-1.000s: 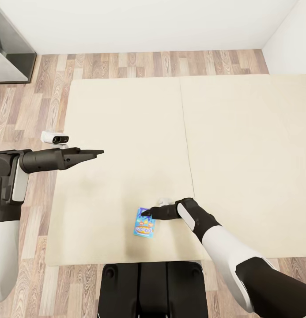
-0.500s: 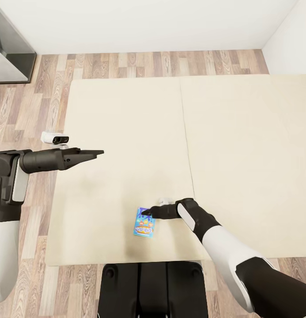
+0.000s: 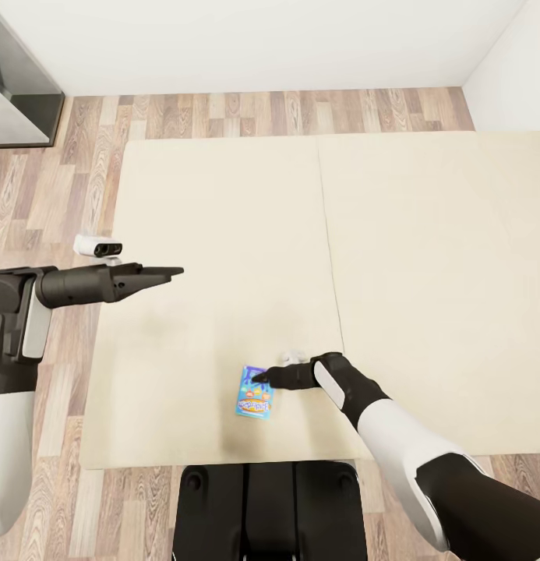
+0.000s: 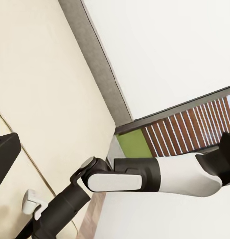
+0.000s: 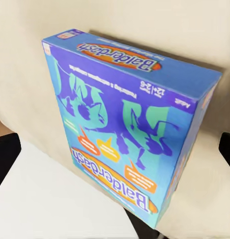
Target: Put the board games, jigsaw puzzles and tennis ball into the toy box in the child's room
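A small blue board game (image 3: 254, 393) lies flat on the cream bed (image 3: 223, 234), close to its front edge. My right gripper (image 3: 262, 377) hovers at the box's far end, just above it. In the right wrist view the printed blue lid (image 5: 125, 124) sits between the two black fingertips (image 5: 5, 154), which stand wide apart at either side, so this gripper is open and holds nothing. My left gripper (image 3: 172, 272) hangs over the left part of the bed, away from the box, open and empty.
Wood-plank floor (image 3: 67, 179) runs around the bed, with a white wall behind. A dark grey cabinet (image 3: 20, 78) stands at the far left. My black base (image 3: 270, 506) butts against the bed's front edge. The seam (image 3: 330, 249) runs down the mattress middle.
The left arm has sunk very slightly. The right wrist has shifted a touch at the box. The box has not moved.
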Controlling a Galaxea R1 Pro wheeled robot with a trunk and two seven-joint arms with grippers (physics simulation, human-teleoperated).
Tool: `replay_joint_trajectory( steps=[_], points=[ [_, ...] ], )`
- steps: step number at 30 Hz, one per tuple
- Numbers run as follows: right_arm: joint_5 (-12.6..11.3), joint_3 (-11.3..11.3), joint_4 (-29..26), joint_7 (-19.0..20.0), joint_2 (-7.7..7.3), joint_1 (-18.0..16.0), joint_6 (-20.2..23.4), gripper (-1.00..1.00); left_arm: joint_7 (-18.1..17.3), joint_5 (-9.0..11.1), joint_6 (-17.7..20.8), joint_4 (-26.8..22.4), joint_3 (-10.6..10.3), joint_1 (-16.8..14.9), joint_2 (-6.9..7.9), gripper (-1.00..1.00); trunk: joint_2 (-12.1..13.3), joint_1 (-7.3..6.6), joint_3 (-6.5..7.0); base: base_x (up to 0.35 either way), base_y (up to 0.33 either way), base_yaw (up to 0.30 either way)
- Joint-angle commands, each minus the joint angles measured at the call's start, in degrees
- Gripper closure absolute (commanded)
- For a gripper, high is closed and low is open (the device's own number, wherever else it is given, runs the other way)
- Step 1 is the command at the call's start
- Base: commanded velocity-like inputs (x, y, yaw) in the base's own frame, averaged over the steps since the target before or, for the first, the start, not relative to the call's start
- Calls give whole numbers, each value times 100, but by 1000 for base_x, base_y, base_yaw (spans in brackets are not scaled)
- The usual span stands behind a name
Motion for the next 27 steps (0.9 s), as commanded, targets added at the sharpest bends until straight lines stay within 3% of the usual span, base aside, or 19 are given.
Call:
replay_joint_trajectory(
  steps=[1,27],
  points=[
    [0,14,11,9,-2,-3,16,-100,-18,2,58,-1,-1,1,2,-100,-9,3,-6,0,0,0],
    [-32,2,71,4,9,-3,-35,-100,-18,1,58,-1,7,17,10,-100,-9,3,-6,0,0,0]
  ],
)
